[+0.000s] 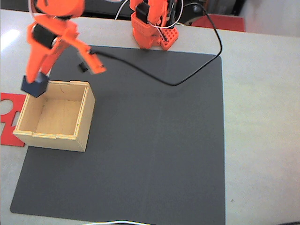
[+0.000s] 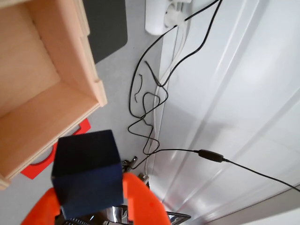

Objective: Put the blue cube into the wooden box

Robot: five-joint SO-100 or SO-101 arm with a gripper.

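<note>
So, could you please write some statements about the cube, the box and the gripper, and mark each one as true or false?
1. The gripper holds the blue cube. True.
2. The blue cube already lies on the floor of the wooden box. False: it is still in the gripper, at the box's far left corner in the fixed view.
3. The wooden box is empty inside. True.
4. The wooden box stands on a white mat. False: the mat is dark grey.
5. A flat red piece lies beside the box. True.
</note>
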